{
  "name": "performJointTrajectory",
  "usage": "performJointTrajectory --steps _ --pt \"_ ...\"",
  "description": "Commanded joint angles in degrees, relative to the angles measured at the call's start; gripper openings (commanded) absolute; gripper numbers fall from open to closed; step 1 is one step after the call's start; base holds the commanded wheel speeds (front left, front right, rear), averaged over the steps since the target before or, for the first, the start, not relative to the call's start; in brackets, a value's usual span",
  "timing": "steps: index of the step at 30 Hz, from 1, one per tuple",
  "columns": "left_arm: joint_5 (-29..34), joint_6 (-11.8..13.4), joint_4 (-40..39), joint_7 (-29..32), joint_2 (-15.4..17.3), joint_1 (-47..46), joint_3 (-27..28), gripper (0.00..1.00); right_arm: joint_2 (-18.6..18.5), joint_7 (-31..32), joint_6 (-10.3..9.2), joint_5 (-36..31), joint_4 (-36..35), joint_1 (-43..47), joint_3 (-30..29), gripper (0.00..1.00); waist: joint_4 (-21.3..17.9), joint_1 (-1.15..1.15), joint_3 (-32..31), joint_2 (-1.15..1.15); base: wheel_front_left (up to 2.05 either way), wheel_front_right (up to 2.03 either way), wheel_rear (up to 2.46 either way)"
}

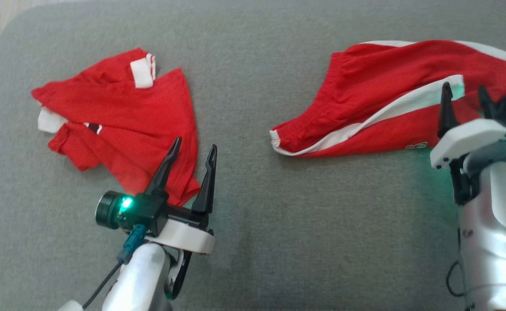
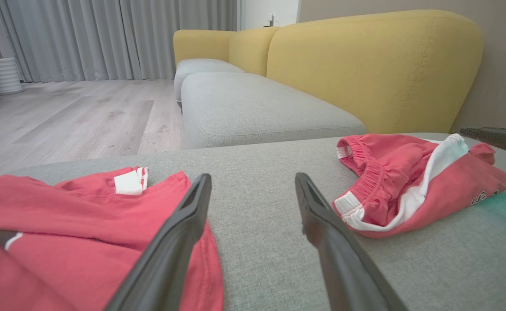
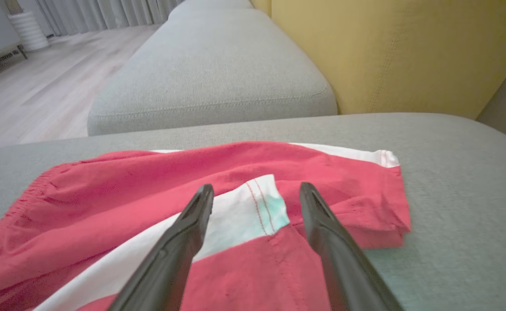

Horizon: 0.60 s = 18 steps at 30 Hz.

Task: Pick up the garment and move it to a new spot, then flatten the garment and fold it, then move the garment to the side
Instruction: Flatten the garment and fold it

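Head view: left gripper (image 1: 195,144) spread wide and empty, the crumpled red T-shirt (image 1: 119,112) just ahead, its hem under the fingertips; right gripper (image 1: 463,88) likewise parted above the red shorts (image 1: 373,99). Left wrist view: T-shirt beneath the left finger, shorts ahead to the right. Right wrist view: the shorts' white stripe (image 3: 244,211) lies between the open fingers. By my reading nothing is gripped yet, so lifting, flattening and folding all remain

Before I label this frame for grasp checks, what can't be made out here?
Logo on the shorts: too small to read, head view.
Shirt: cut off by the left wrist view's left and bottom edges.
Right gripper: whether its tips touch the shorts, unclear in either view.
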Motion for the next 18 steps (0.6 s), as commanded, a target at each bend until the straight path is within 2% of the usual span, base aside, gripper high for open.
performJointTrajectory --steps 1,9,18 --pt "-0.10 0.35 -1.97 -0.55 0.03 -2.52 1.45 1.00 -0.08 0.48 -0.04 -1.97 0.06 -3.08 0.50 1.00 1.44 -0.01 1.64 0.00 0.00 0.00 0.00" --pt "0.03 0.49 -1.73 -0.55 0.03 -3.32 1.17 1.00 -0.27 -0.14 -0.04 -9.73 6.39 -7.95 -5.41 1.00 2.33 -0.01 2.72 0.00 0.00 0.00 0.00" --pt "0.58 0.38 -1.60 -0.55 0.03 -3.57 1.33 1.00 -0.24 -2.75 -0.04 -13.94 12.52 -11.65 -9.18 1.00 2.11 -0.01 3.38 0.00 0.00 0.00 0.00"
